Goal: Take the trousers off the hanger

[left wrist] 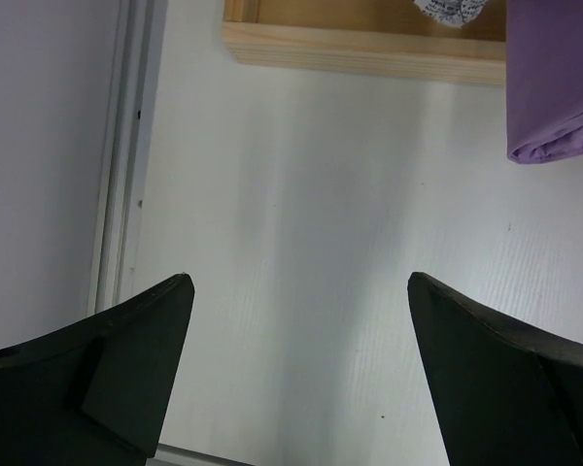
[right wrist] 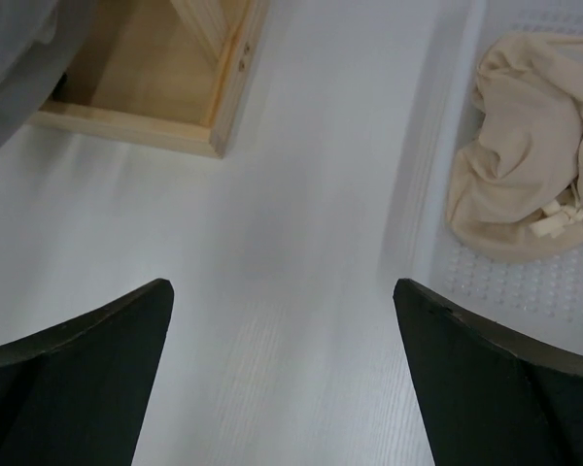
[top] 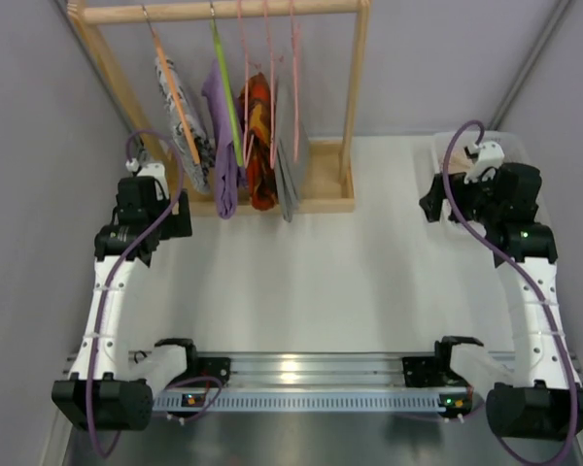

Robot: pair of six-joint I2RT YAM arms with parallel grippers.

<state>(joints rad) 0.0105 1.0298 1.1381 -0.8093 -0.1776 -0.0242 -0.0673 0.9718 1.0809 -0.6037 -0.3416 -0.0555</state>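
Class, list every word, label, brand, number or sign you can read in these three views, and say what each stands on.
None: no view shows readable text.
The black-and-white patterned garment on the wooden rack carries a fine print, too small and blurred to tell whether it is lettering.
The silver metal rail at the arm bases shows small lights only, no legible marking.
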